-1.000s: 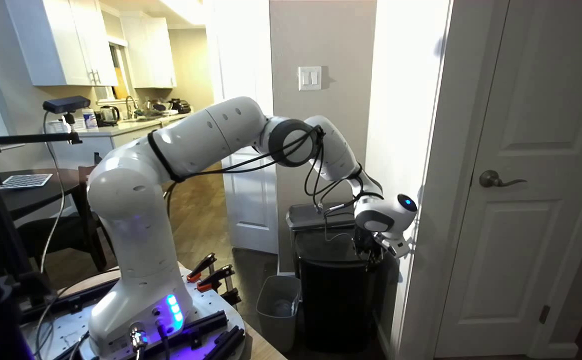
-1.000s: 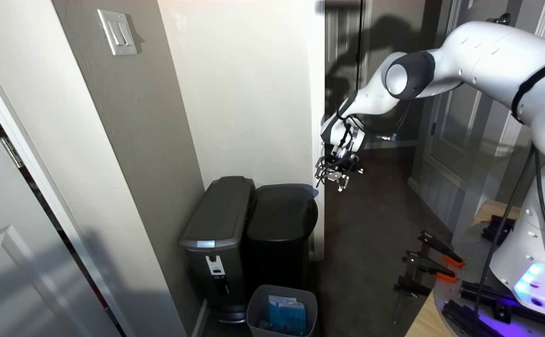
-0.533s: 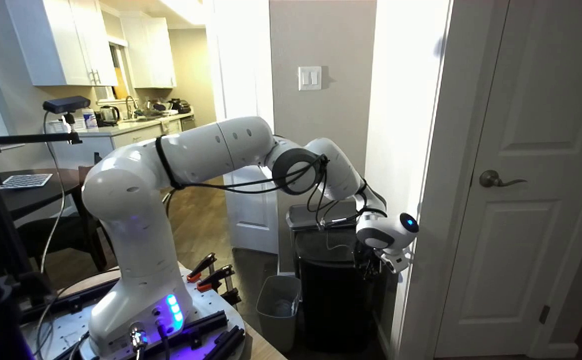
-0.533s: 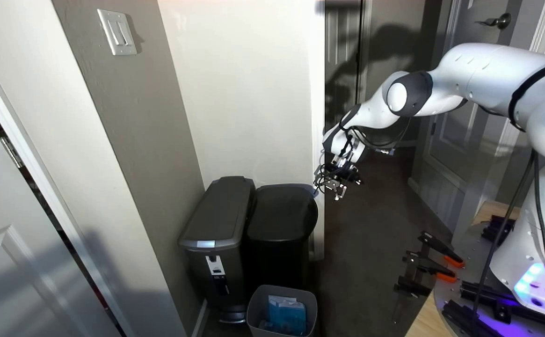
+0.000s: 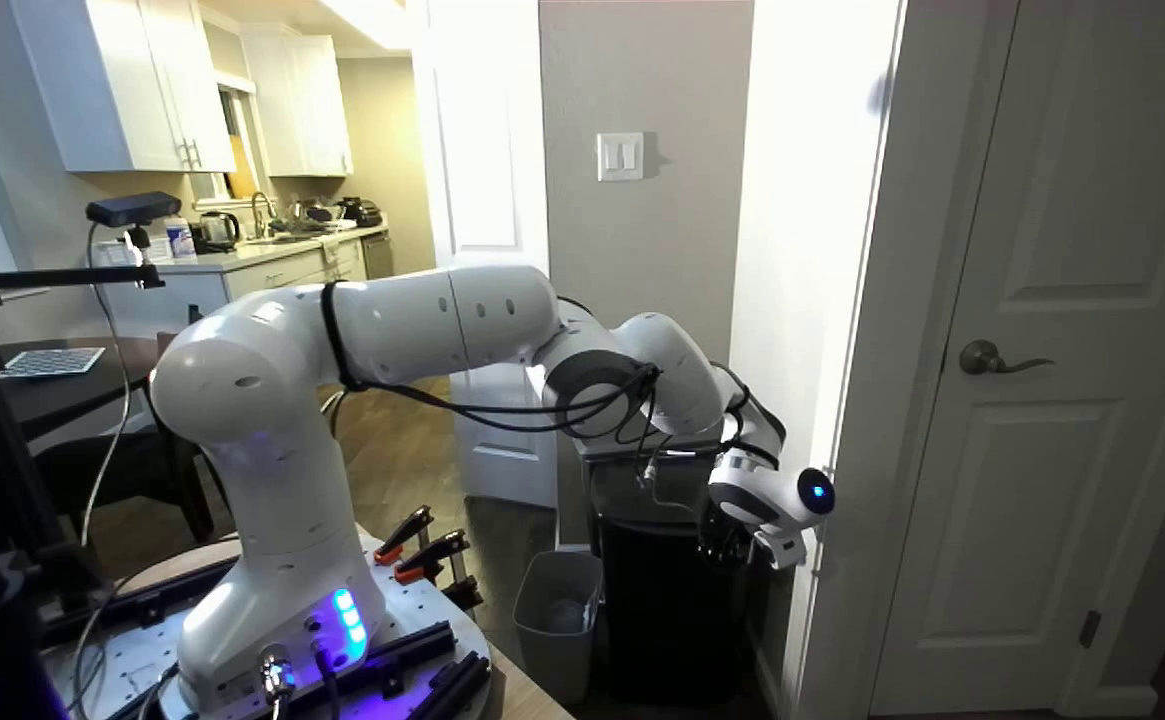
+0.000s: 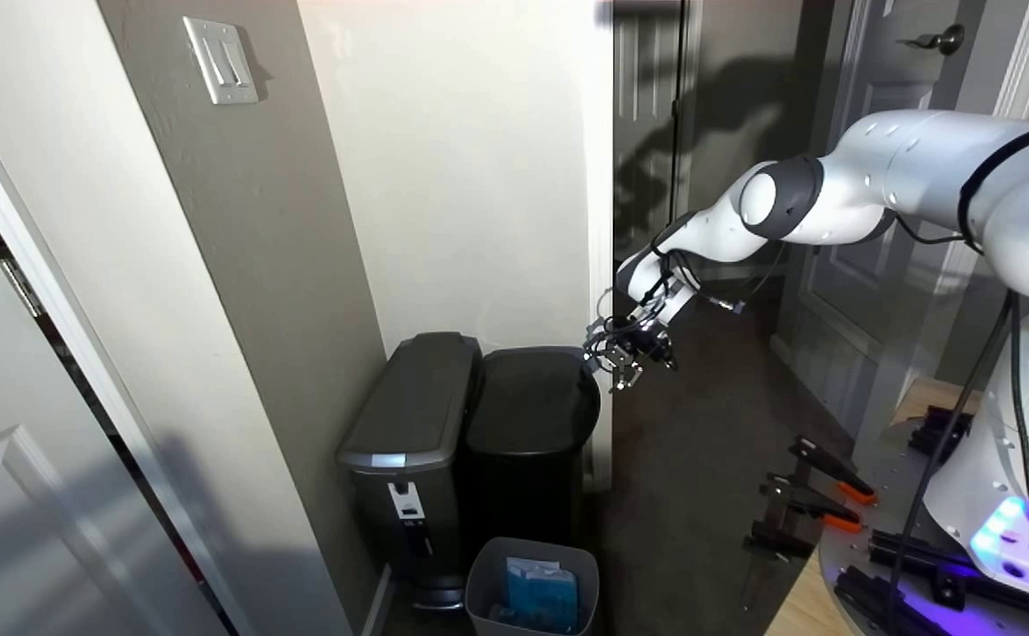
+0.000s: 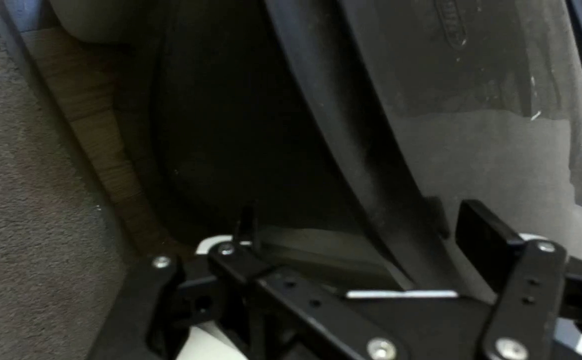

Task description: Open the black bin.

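So the claw (image 7: 360,220) has its two blocky black fingers (image 7: 488,235) spread well apart. You only really get that from the wrist view; in both exterior views it's a dark, metallic tangle near a corner of the black bin (image 5: 672,610). Up close, the bin's top edge (image 7: 340,130) runs between the fingers as a thick, smooth ridge. Can't tell if they're touching it.

Same close-up: the plastic has a grayish sheen, some scuffs (image 7: 536,116) and a raised oval mark (image 7: 451,22) I can't read. From further back it's just smooth and dark, basically a tall box with rounded corners and the lid (image 6: 532,402) closed. It stands by the white wall (image 6: 461,177), right beside a dark gray bin (image 6: 408,397). In an exterior view that gray one shows a label (image 6: 406,501) and a metal pedal (image 6: 439,598), plus there's a blue package (image 6: 542,594) in the small gray wastebasket (image 6: 486,579).

The wrist view also picks up fuzzy carpet (image 7: 26,210) and a strip of wood floor (image 7: 98,137) at the black bin's foot. Farther out, the glossy white arm (image 5: 392,330) runs back to a desk (image 5: 527,695) with a pale wood edge and some black clamps (image 6: 832,465) with orange bits on it.
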Available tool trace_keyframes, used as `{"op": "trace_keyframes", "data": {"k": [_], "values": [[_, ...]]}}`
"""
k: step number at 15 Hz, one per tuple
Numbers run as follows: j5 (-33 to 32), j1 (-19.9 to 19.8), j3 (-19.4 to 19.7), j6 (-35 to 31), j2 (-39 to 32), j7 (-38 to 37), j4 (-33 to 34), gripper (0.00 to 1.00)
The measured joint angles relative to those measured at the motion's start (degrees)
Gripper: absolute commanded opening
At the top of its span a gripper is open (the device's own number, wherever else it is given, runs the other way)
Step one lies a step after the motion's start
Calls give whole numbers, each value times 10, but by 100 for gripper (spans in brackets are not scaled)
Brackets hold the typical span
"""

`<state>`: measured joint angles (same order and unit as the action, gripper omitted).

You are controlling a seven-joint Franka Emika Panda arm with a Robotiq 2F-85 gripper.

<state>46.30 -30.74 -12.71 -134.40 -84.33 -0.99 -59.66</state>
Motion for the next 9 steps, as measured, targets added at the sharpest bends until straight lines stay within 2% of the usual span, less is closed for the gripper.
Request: {"op": "trace_keyframes", "data": {"k": [6,9], "values": [[101,2,-8,5,-4,113,-1,100],[106,-6,-25,9,-5,142,-9,100]]}}
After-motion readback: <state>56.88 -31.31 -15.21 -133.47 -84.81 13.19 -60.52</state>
